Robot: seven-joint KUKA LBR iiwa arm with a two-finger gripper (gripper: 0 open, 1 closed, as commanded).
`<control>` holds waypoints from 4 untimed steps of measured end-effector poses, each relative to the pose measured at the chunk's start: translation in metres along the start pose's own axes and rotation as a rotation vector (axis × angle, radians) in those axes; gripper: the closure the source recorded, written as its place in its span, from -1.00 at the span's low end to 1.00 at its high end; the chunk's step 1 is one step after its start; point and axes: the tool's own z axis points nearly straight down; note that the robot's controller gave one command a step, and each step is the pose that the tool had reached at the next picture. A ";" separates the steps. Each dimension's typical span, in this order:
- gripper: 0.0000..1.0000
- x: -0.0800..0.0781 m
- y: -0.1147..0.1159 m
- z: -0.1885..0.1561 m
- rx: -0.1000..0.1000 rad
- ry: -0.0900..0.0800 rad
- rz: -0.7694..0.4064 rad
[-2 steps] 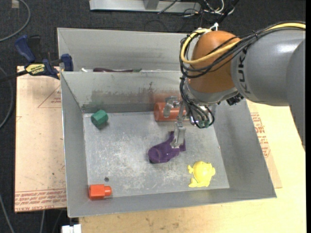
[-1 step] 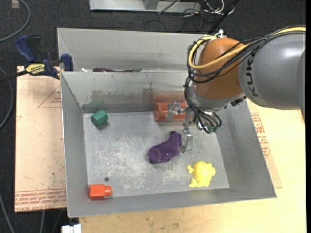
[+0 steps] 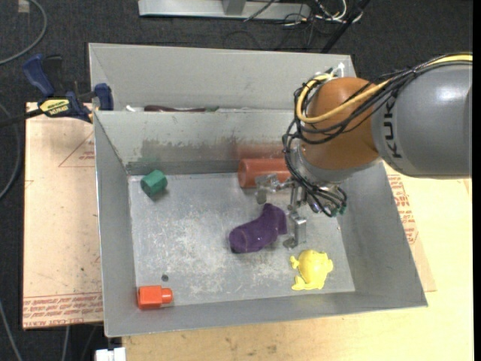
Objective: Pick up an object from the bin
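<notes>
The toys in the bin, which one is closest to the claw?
The purple one, right at the gripper. The yellow one and red block lie a bit off; the green block and orange block sit far left.

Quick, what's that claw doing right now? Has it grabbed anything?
The gripper: open, low over the upper end of the purple thing in the middle of the bin, not clamped on it.

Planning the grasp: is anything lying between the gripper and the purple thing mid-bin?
Nothing visible. The gripper hangs at the right end of the purple thing; the yellow toy and the red block lie apart from it.
</notes>
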 end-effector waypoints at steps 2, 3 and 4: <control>-1.00 -0.002 0.017 0.031 0.000 -0.005 -0.097; 1.00 -0.002 0.013 0.044 -0.001 -0.004 -0.261; 1.00 -0.002 0.013 0.044 -0.002 -0.004 -0.261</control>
